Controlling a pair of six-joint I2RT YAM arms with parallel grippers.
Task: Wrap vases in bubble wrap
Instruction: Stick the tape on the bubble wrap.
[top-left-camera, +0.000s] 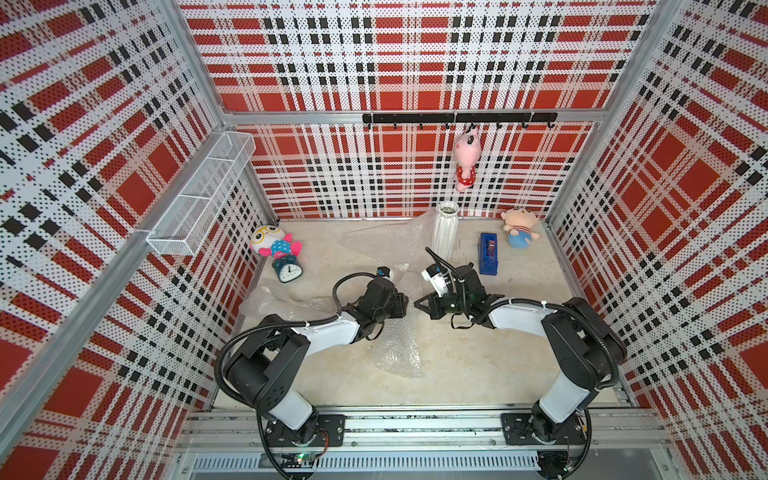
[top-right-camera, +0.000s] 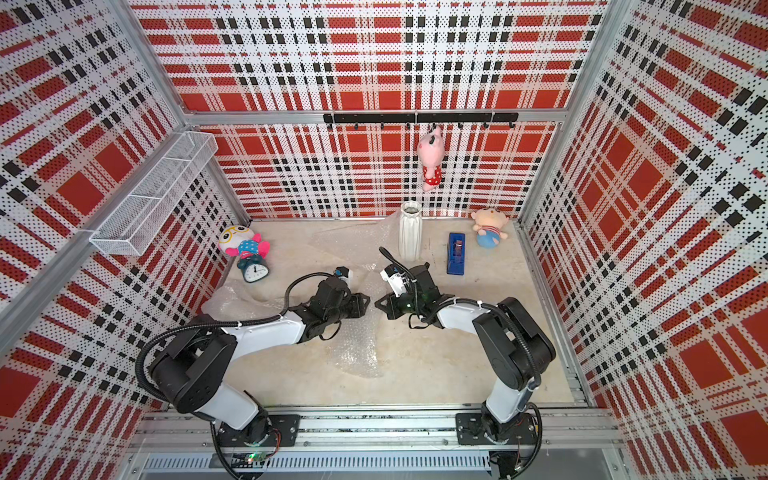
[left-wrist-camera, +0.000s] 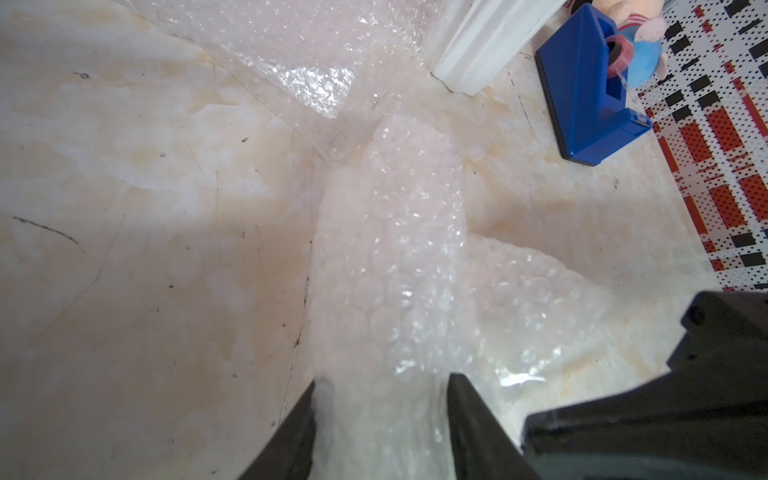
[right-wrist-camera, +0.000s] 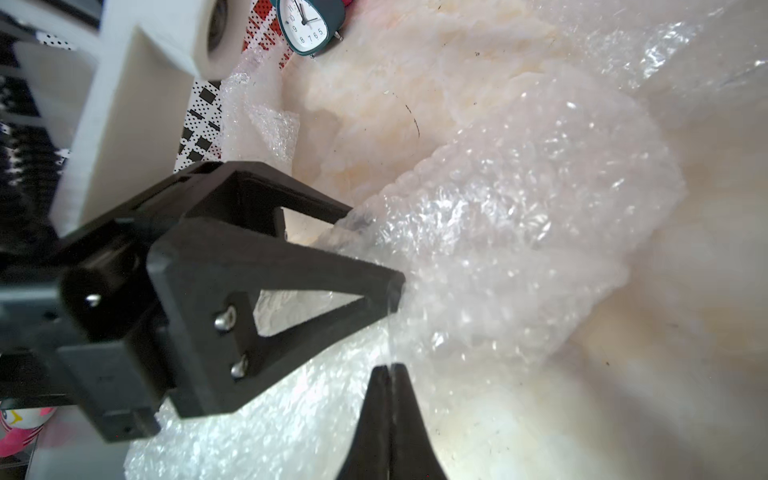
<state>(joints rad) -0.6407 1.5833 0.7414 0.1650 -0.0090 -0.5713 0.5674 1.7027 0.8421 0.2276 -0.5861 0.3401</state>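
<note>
Item: bubble-wrapped bundle (left-wrist-camera: 390, 257), table (top-left-camera: 457, 365) centre, clasped in your left claw (left-wrist-camera: 382, 382); right claw (right-wrist-camera: 390, 372) clenched on its bubble wrap flap (right-wrist-camera: 415, 328). Risk: hard tug unrolls it or topples far white ribbed vase (top-left-camera: 444, 230).

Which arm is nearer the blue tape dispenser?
Right. The right arm sits just beside the tape dispenser; the left arm is farther off, across the bubble wrap.

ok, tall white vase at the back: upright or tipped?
Upright. Tall white vase stands on its base on the table, open mouth facing up in both top views.
</note>
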